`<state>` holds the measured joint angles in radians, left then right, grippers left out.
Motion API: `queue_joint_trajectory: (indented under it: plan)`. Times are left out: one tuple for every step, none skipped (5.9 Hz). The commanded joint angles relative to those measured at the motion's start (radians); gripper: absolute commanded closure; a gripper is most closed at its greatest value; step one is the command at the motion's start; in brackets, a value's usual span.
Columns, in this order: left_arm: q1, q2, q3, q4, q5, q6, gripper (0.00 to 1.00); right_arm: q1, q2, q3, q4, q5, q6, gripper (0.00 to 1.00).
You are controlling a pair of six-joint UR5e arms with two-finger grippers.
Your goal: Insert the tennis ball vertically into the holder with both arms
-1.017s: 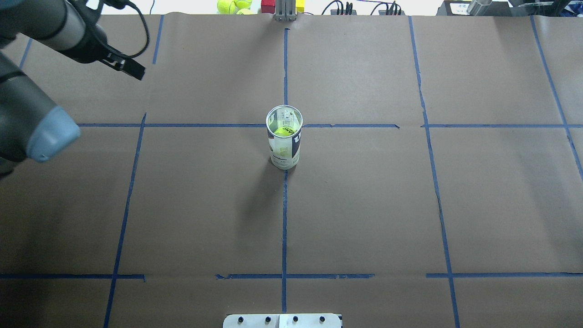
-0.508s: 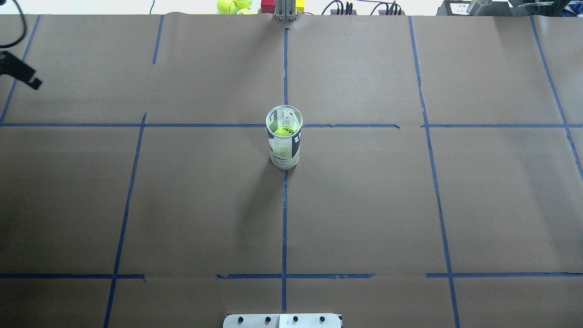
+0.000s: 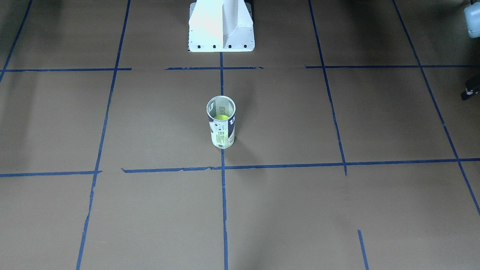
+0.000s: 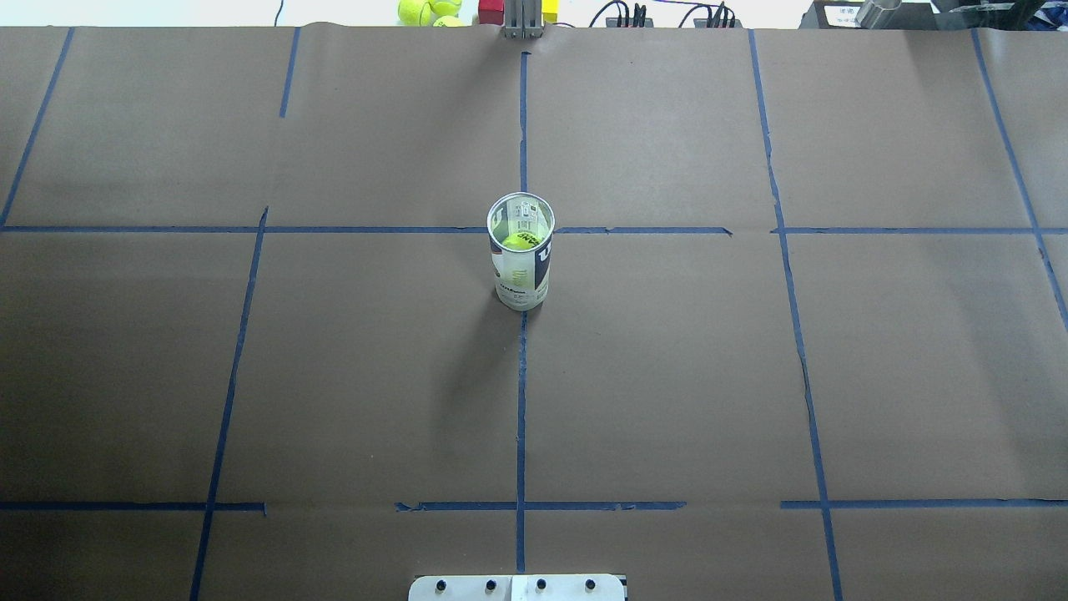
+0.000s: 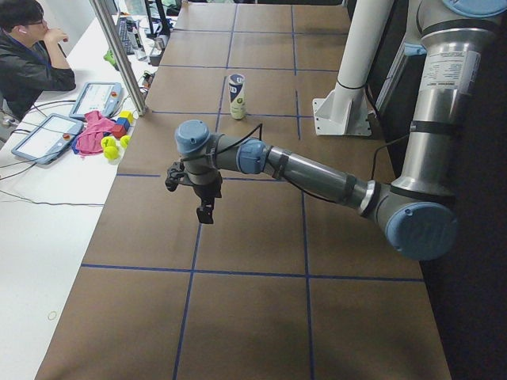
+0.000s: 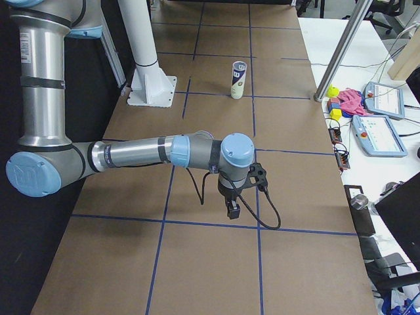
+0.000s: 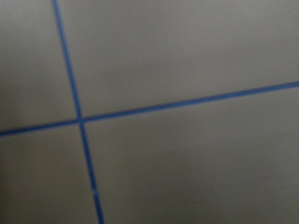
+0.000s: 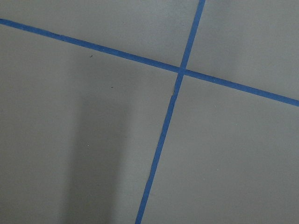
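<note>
The holder (image 4: 521,265), a clear tube with a white and navy label, stands upright at the table's centre. It also shows in the front view (image 3: 221,129) and both side views (image 5: 236,96) (image 6: 238,79). A yellow-green tennis ball (image 4: 519,242) sits inside it, below the rim (image 3: 221,117). My left gripper (image 5: 206,212) hangs over the table's left end, far from the holder. My right gripper (image 6: 232,211) hangs over the right end, also far from it. I cannot tell whether either is open or shut. Both wrist views show only brown paper and blue tape.
The white pedestal base (image 3: 221,32) stands at the robot's edge of the table. Spare tennis balls (image 4: 427,10) and coloured blocks lie beyond the far edge. A metal pole (image 5: 120,55), tablets and a seated operator (image 5: 28,55) are on the far side.
My left arm and gripper have drawn back to the left and left the overhead view. The holder and the ball inside it have not moved.
</note>
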<state>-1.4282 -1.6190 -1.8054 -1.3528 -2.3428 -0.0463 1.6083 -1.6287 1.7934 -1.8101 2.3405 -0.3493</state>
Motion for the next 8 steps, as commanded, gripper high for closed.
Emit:
queue_joint_trajectory:
  plan:
    - [-0.035,0.082,0.012,-0.018,0.003,0.034,0.00,-0.039,0.001,-0.014,0.000,-0.003,0.003,0.00]
    - [-0.096,0.093,0.012,-0.011,0.000,0.111,0.00,-0.039,0.001,-0.014,0.000,-0.003,0.003,0.00]
    - [-0.101,0.155,-0.008,-0.023,-0.001,0.109,0.00,-0.044,0.001,-0.017,0.000,-0.004,0.003,0.00]
    - [-0.100,0.156,-0.015,-0.020,0.008,0.106,0.00,-0.047,0.001,-0.017,0.000,-0.003,0.003,0.00]
    - [-0.100,0.156,-0.014,-0.016,0.010,0.108,0.00,-0.051,0.001,-0.016,0.001,-0.003,0.003,0.00]
    - [-0.098,0.156,-0.002,-0.014,0.008,0.108,0.00,-0.054,0.001,-0.016,0.002,-0.001,0.003,0.00]
    - [-0.095,0.156,0.004,-0.014,0.008,0.106,0.00,-0.054,0.001,-0.016,0.002,-0.001,0.003,0.00]
    - [-0.095,0.156,0.005,-0.014,0.008,0.106,0.00,-0.054,0.001,-0.016,0.002,-0.001,0.003,0.00]
